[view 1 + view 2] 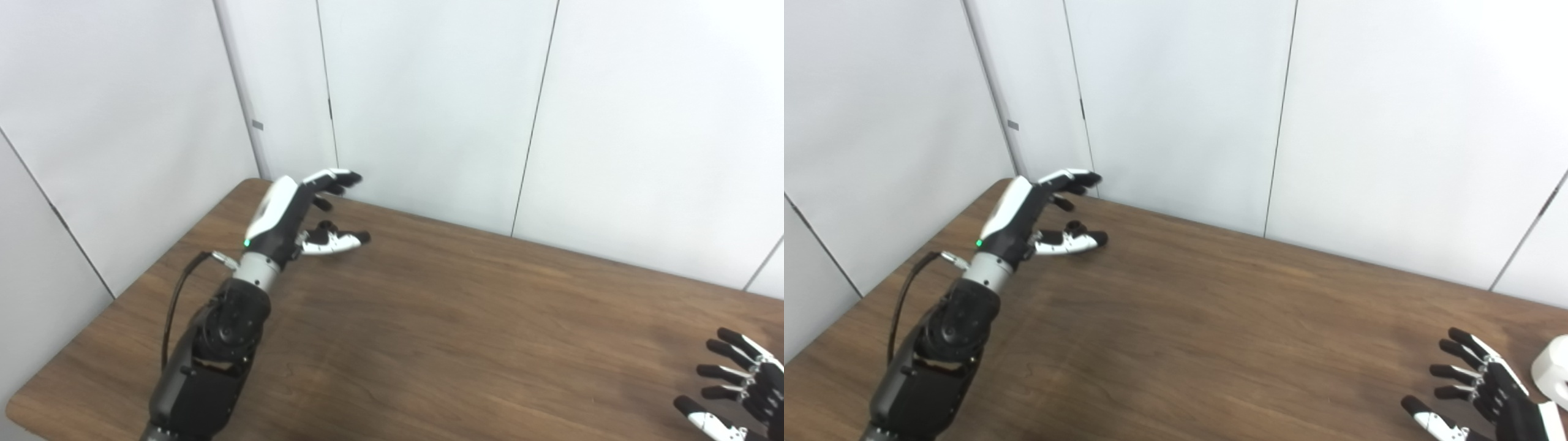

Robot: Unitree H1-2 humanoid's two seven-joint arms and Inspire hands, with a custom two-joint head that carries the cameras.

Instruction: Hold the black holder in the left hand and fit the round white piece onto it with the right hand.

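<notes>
Left hand (300, 214) over the far-left corner of the brown wood-grain table (459, 318), fingers spread, holding nothing. Right hand (1482, 392) low at right, splayed, empty. Round white piece (1552, 370) just beside it at the right edge, partly cut off.

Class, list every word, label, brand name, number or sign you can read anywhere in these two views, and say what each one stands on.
None: no readable text appears in either view.
A small grey tag on the wall panel seam is too small to show any writing.
The left hand carries only a green light, no lettering.
The right hand, the round white piece and the table bear no visible marks.
</notes>
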